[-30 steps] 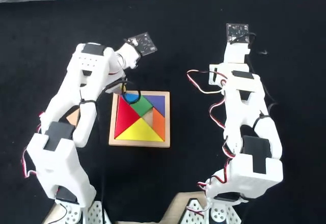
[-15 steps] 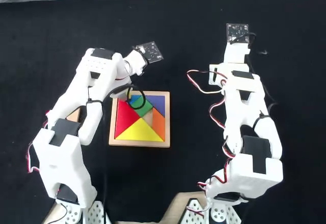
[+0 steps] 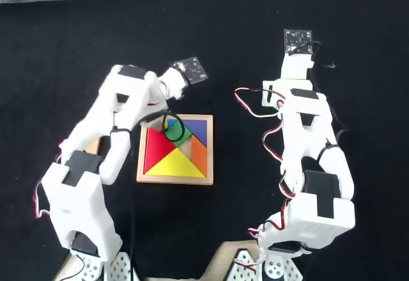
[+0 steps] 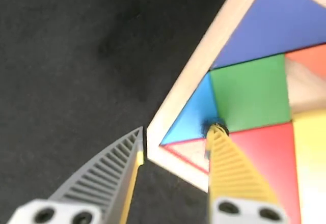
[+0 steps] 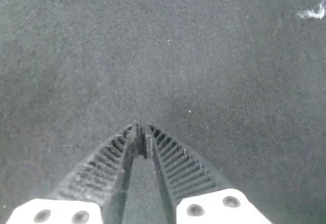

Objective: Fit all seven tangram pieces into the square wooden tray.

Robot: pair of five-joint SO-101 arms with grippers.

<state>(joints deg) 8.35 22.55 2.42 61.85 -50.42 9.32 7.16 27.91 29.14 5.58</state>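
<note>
Left gripper (image 4: 178,131): ribbed wedge fingers spread wide, straddling a corner of the square wooden tray (image 4: 204,46). One tip meets the smooth blue triangle (image 4: 193,117) inside. The tray lies on the black felt-like surface (image 4: 76,56). Right gripper (image 5: 141,130): fingers pressed together over the surface.

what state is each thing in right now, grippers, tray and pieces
square wooden tray: flat on the black cloth, mostly filled, one bare wood gap beside the green square piece.
small light blue triangle: lying flat in the tray's corner.
left gripper: open, one fingertip on the blue triangle, the other outside the tray.
right gripper: shut, over bare black cloth.
</note>
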